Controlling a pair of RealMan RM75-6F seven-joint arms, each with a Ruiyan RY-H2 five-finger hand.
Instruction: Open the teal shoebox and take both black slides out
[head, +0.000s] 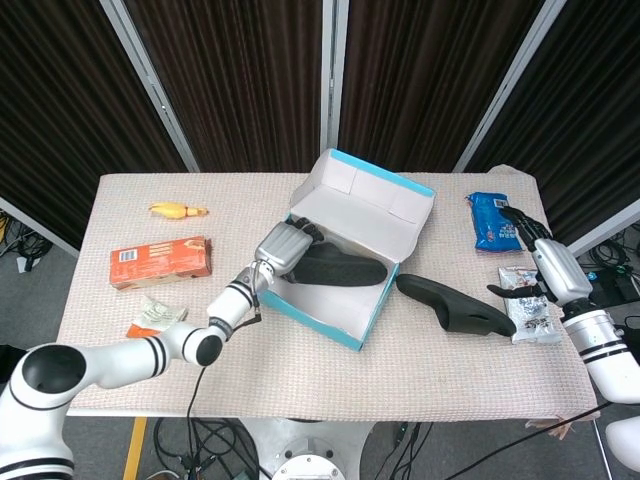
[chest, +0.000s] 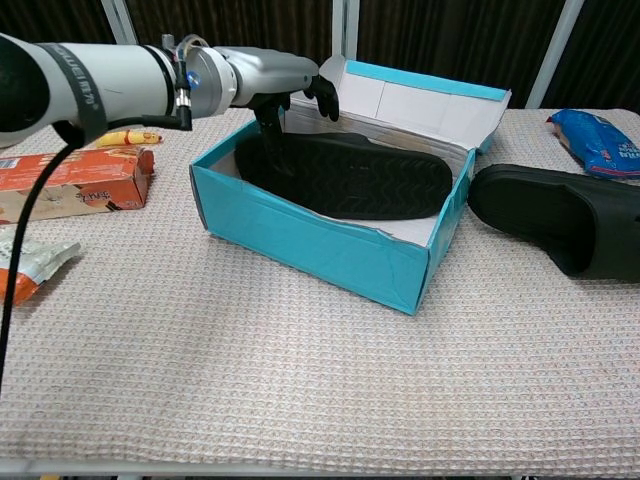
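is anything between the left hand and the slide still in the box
Nothing visible. The left hand is already over the open teal shoebox, its fingers down at the near end of the slide lying sole-up inside. The lid is folded back, so nothing covers it. Whether it grips yet is unclear.

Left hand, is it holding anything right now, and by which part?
Nothing is clearly held yet: the left hand reaches into the teal shoebox, its fingers touching one end of the black slide.
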